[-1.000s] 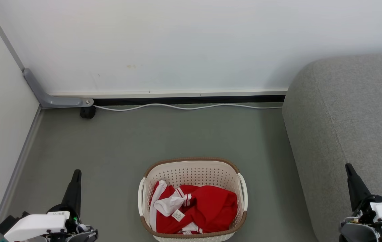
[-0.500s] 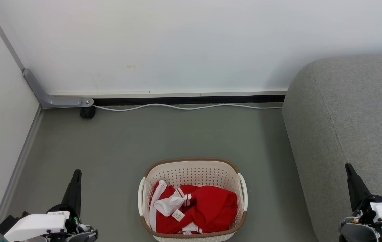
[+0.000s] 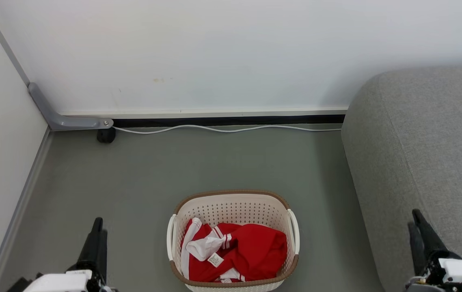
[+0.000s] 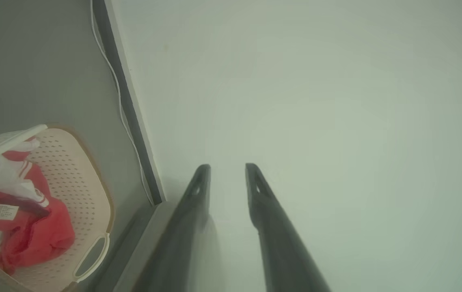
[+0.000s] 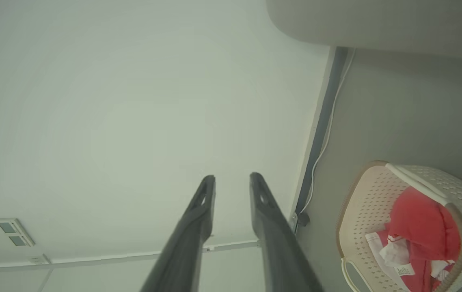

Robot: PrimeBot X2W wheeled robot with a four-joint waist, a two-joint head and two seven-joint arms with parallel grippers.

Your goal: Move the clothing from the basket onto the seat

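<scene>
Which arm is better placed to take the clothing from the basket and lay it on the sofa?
Probably the right. The sofa lies on its side, with the right gripper beside it; the basket sits between both grippers, the left gripper a little nearer.

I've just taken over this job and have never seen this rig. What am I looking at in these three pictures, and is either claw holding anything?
It is a wheeled robot with two arms, each ending in two long dark fingers. The wide picture comes from its head, looking down at the grey floor. There stands a white basket with the red clothing in it. The grey seat is at the right, and a white cable runs along the wall. The other two pictures come from cameras on the wrists, looking along the fingers. The left gripper and the right gripper each point at the wall, fingers slightly apart, holding nothing.
</scene>
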